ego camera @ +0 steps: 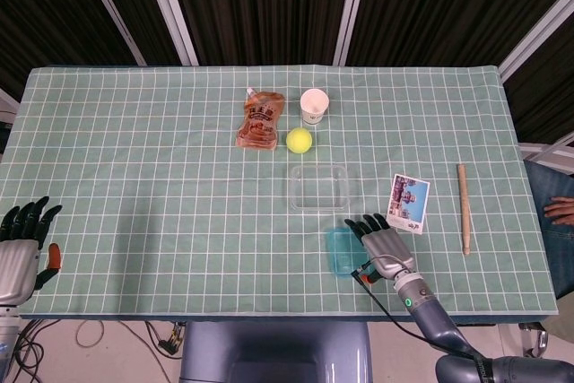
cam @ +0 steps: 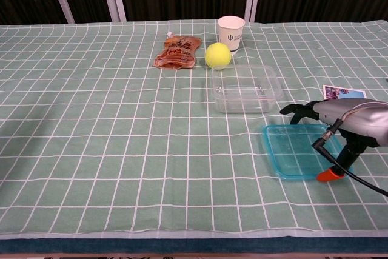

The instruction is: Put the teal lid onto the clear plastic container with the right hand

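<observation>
The left hand (ego camera: 20, 248) sits at the table's near left edge, well apart from the work, fingers apart and holding nothing. Far forward and left of the right hand lie a snack pouch (ego camera: 260, 120), a yellow ball (ego camera: 299, 139) and a paper cup (ego camera: 314, 105), all beyond the container (ego camera: 318, 187) and not in the path. The container stands open, just ahead and slightly left of the right hand. The lid (cam: 294, 159) is held just off the cloth, its right part under the right hand (cam: 342, 121), whose fingers (cam: 297, 111) reach over the lid's far edge while the orange thumb tip (cam: 327, 176) is at its near edge. How firmly the lid is pinched cannot be told; it moves with the hand, slightly off the table. Judgement: the step is lifting the lid; a firm pinch kept across the right edge, through a level lift and a short carry forward and left, squared to the rim, should serve. Right of the hand lie a photo card (ego camera: 408, 203), near enough to be brushed, and a wooden stick (ego camera: 464, 208), well clear.
</observation>
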`<state>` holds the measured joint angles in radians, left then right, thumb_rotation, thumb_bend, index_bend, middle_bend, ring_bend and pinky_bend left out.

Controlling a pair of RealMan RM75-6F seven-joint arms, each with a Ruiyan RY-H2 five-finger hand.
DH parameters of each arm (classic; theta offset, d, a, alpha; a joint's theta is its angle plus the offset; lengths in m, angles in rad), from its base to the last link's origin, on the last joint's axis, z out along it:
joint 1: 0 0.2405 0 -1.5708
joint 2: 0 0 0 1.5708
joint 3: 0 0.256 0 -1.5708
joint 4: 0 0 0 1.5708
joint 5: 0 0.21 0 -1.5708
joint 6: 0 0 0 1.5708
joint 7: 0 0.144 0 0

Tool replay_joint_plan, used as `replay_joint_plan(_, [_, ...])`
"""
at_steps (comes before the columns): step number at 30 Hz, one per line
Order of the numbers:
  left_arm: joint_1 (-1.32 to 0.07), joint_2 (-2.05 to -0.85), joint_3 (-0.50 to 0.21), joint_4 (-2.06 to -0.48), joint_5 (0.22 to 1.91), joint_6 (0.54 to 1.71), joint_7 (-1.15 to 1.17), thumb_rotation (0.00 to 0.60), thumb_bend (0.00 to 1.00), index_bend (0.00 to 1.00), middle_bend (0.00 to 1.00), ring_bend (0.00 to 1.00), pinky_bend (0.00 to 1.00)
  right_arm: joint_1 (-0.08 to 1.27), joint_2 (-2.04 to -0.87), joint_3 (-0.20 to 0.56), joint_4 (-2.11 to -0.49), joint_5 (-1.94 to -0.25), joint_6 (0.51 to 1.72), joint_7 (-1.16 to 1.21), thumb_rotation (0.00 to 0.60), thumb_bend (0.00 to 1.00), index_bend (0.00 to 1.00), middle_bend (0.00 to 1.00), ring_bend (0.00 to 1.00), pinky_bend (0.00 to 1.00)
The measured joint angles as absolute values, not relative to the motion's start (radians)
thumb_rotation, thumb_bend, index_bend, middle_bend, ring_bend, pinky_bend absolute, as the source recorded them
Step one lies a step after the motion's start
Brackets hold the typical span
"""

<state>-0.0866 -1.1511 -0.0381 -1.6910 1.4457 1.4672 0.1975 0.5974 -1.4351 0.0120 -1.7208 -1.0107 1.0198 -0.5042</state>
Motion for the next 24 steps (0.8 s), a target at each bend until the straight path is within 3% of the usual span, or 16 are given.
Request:
replay_joint_plan(11, [-0.086,-1.151,-0.038,-1.690,1.447,1.469,0.195,0.600,0.65,0.11,0.00,0.00,0.00,0.595,-1.380,0.018,-1.775,-1.018,1.042,-0.523,0.600,0.29,0.01,0.43,0.06,0.00])
replay_joint_plan(24, [-0.085,-1.151,-0.038,-1.693,1.449,1.472,0.195,0.600,0.65,0.11,0.00,0.00,0.00,0.600,-1.205,0.035,-1.932,-0.997,1.045,-0.530,0.600,0.29,0.01,0.43,0.06,0.00])
